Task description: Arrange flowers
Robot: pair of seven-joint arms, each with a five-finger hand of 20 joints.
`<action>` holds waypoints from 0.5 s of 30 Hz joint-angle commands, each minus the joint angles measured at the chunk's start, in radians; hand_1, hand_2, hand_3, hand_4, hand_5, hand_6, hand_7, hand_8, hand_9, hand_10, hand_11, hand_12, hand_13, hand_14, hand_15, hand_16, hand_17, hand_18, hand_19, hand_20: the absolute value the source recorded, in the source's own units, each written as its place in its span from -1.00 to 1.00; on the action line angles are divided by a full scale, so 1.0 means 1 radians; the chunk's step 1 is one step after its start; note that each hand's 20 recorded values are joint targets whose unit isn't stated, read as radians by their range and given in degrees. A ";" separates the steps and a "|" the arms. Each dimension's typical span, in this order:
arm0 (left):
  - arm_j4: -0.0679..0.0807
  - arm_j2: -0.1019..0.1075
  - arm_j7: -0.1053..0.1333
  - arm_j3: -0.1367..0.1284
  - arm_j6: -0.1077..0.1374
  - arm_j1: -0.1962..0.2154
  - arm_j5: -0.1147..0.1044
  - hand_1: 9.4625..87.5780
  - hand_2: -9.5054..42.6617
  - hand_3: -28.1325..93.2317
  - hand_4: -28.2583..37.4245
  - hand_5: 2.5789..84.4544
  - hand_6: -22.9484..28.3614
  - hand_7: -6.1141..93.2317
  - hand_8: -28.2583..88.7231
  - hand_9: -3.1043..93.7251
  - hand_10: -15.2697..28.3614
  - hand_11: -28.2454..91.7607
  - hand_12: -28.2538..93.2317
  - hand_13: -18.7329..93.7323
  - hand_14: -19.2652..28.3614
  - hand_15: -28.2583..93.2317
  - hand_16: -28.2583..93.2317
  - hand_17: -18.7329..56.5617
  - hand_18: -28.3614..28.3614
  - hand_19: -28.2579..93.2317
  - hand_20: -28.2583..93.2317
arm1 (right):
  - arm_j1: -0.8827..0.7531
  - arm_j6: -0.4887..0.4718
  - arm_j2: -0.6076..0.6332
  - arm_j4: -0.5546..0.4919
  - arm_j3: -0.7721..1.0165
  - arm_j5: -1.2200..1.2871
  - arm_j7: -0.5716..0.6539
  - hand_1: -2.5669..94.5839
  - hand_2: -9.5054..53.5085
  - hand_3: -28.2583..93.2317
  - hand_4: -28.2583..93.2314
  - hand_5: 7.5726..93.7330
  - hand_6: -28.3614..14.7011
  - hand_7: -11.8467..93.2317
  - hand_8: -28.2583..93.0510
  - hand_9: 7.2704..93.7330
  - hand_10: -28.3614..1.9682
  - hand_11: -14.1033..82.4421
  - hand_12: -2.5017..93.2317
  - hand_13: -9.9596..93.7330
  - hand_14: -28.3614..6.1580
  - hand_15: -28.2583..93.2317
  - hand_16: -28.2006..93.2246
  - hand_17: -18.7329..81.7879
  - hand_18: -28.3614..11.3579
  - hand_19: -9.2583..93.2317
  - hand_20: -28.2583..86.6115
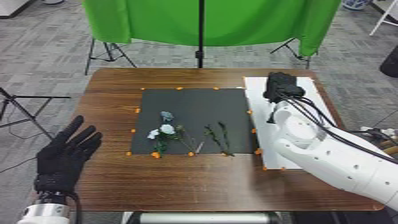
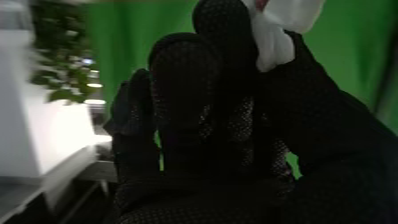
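Note:
Over the upper part of the white board (image 1: 277, 159), in the head view, is my right hand (image 1: 281, 86). In the right wrist view, the thumb and a finger of my right hand (image 2: 213, 105) are open beside a smooth white thing (image 2: 276, 47) with a small reddish spot; what it is I cannot tell. On the dark mat (image 1: 191, 102) lie a pale blue flower (image 1: 167, 116), white flowers (image 1: 167, 129) and green stems (image 1: 224, 137) near its front edge. My left hand (image 1: 67, 152) is at the table's left edge, fingers straight and spread, holding nothing.
The brown table (image 1: 213, 182) carries orange markers along the mat and board edges. A green cloth (image 1: 151, 22) hangs on a stand beyond the table's far edge. Leafy greenery (image 2: 62, 55) stands beyond my right hand in the wrist view.

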 commanded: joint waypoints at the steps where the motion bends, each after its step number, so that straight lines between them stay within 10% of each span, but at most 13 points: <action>1: -0.002 -0.019 -0.018 -0.009 -0.013 0.015 0.015 -0.66 -0.42 0.81 -0.96 -0.20 0.21 -0.67 -0.68 -0.25 0.61 -0.21 -0.39 -0.28 0.98 0.22 -0.69 -0.81 0.87 0.34 -0.45 | 0.006 -0.006 -0.146 -0.114 -0.040 -0.066 -0.118 0.31 -1.00 0.57 -1.00 0.86 0.38 -0.46 -0.50 1.00 0.59 -0.41 -0.25 0.73 0.55 0.39 -0.02 0.03 -0.54 0.80 0.22; 15: -0.001 -0.005 -0.044 -0.016 -0.014 0.008 0.014 -0.66 -0.42 0.81 -0.95 -0.20 0.22 -0.67 -0.68 -0.25 0.61 -0.21 -0.39 -0.29 0.98 0.23 -0.69 -0.82 0.87 0.34 -0.45 | 0.002 -0.058 -0.266 -0.089 -0.150 -0.112 -0.164 0.26 -1.00 0.61 -1.00 0.85 0.39 -0.45 -0.50 1.00 0.54 -0.42 -0.25 0.71 0.54 0.40 -0.03 0.02 -0.54 0.80 0.22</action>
